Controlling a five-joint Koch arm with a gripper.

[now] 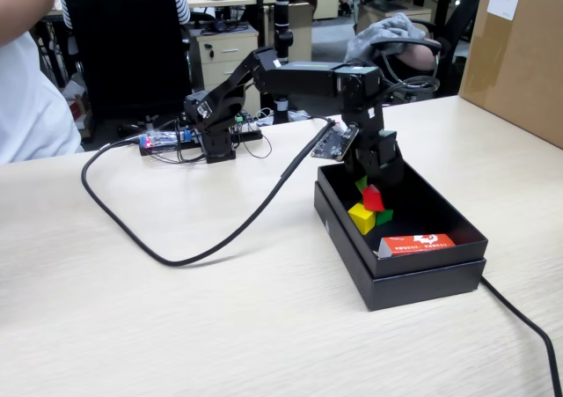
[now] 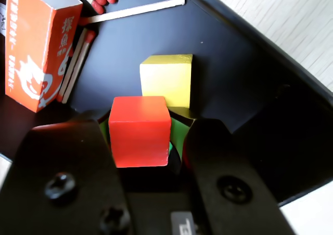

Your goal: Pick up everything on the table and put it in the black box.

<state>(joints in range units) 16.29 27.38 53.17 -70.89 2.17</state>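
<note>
My pincer (image 2: 151,157) grips the glossy red cube (image 2: 139,131) between its matte jaws, inside the black box (image 1: 422,278) on the wood-grain bench (image 1: 176,327). Yellow cube (image 2: 167,78) sits just ahead; green cube (image 2: 178,133) peeks from beneath.

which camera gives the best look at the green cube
Neither shows it well. The fixed view is slightly better: the green cube peeks out under the red cube. The wrist view shows only green slivers behind the red cube.
</note>
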